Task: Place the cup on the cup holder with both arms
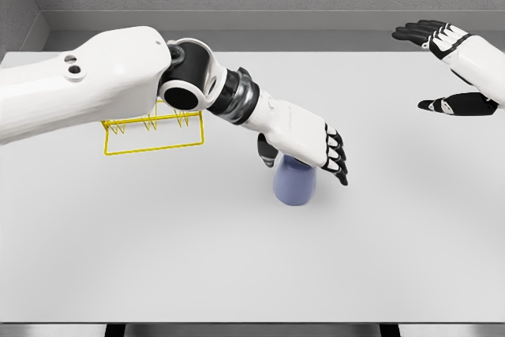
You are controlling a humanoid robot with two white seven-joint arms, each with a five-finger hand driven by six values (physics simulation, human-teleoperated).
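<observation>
Left hand (pixel 304 144) over blue cup (pixel 294 181), on table (pixel 237 258). Right hand (pixel 450 69) spread open, far right. Yellow cup holder (pixel 154 133) behind left arm.

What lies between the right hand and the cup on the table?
In the head view, only bare white table separates the right hand from the blue cup; the left hand sits over the cup.
</observation>
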